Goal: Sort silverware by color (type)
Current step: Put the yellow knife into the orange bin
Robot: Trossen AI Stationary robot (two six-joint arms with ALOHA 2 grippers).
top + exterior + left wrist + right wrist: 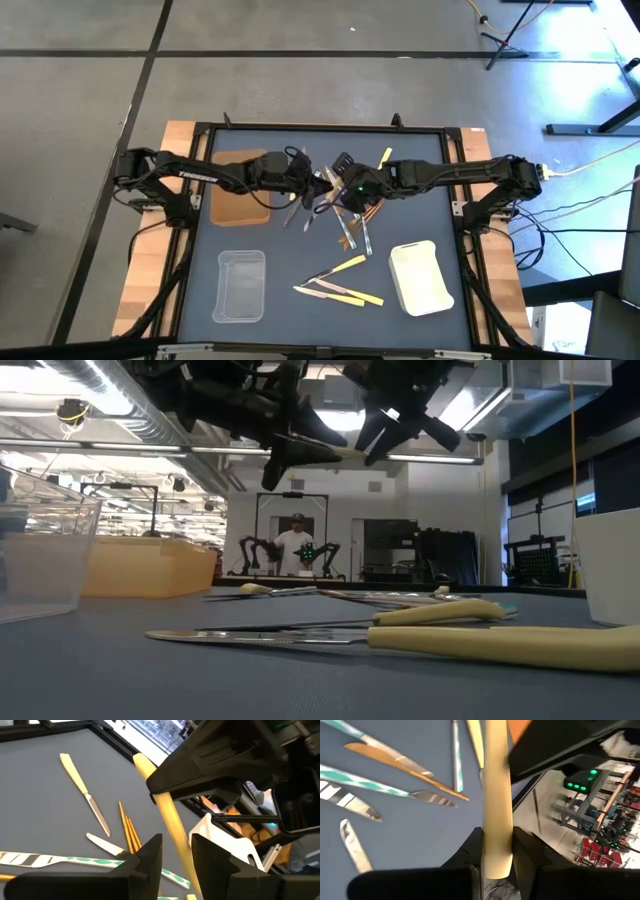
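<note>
Pale yellow utensils (338,290) lie loose at the near surface (300,240) edge. Mid-surface, one yellow utensil (496,795) is clamped by the right end effector (496,847); left end effector (176,852) straddles it, not visibly clenched.

Grey concrete floor (300,40) spreads out beyond the dark blue surface (300,260), crossed by dark seams, well beyond the claws. Black stand legs (520,35) and cables (600,215) lie on the floor off toward the right claw's side. Seen level across the surface, far behind the claws, a person (296,545) stands in a bright workshop. Long ceiling lights (140,450) and a silver duct (110,395) run overhead. Dark cabinets (440,560) line the back wall, and a dark window frame (560,490) stands at the side.
</note>
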